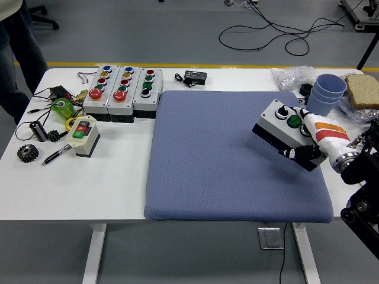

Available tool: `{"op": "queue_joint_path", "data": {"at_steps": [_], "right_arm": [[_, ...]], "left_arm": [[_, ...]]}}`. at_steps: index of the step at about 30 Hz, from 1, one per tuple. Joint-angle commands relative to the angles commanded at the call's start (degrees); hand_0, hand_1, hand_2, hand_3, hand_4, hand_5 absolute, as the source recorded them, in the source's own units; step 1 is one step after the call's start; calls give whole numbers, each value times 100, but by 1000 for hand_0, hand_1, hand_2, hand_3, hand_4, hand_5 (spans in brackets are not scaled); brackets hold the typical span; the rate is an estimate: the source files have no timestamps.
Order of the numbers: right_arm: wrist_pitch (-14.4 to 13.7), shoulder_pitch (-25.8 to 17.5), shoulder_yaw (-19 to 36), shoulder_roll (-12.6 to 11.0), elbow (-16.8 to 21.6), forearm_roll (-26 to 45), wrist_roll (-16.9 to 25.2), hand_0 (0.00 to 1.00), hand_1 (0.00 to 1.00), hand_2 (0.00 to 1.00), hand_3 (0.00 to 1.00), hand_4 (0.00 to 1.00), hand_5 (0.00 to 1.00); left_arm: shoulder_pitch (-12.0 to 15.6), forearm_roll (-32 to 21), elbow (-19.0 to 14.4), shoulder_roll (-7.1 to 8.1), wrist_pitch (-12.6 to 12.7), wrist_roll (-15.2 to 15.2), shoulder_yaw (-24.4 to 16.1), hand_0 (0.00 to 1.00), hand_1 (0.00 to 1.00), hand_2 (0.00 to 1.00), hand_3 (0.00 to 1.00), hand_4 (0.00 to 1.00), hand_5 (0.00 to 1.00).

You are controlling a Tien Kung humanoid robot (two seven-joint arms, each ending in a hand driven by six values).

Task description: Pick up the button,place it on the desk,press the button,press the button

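Head view: right hand (309, 142) grips button box (279, 125); wrist cut off.

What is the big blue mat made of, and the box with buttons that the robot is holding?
The blue mat looks like soft foam or fabric: matte, with a fine dotted weave and rounded, thick edges. The button box in the right hand looks like hard plastic: a smooth light grey top over a black base, with glossy green and black buttons.
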Motion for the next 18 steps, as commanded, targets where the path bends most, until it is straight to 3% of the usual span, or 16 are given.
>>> {"op": "queue_joint_path", "data": {"at_steps": [5,8,9,10,14,15,16,18], "right_arm": [[539,589,-710,-163,18,-22,1138,10,107,372,475,399,2],[624,801,-1012,-174,-33,-145,1316,10,107,372,475,399,2],[613,935,-1199,-152,-114,-218,1364,10,107,372,475,399,2],[587,1046,-1362,-110,-209,-283,1428,15,99,380,481,470,2],[420,1286,-1758,91,-547,-541,1629,15,99,380,481,470,2],[384,1297,-1781,147,-610,-584,1650,15,99,380,481,470,2],[344,1301,-1793,235,-698,-626,1665,21,102,396,484,556,2],[329,1302,-1797,267,-730,-642,1671,21,102,396,484,556,2]], "left_arm": [[-4,-12,0,0,1,3,6,611,645,696,564,445,795],[-6,-35,0,0,4,2,23,611,645,696,564,445,795],[-8,-57,0,0,8,0,33,611,645,696,564,445,795],[-11,-76,0,0,11,-2,44,612,645,696,563,445,795],[-24,-113,0,0,12,-1,72,612,645,696,563,445,795],[-25,-113,0,0,12,-1,71,612,645,696,563,445,795],[-26,-109,0,0,13,1,66,612,644,696,564,445,794],[-27,-107,0,0,13,1,64,612,644,696,564,445,794]]}}
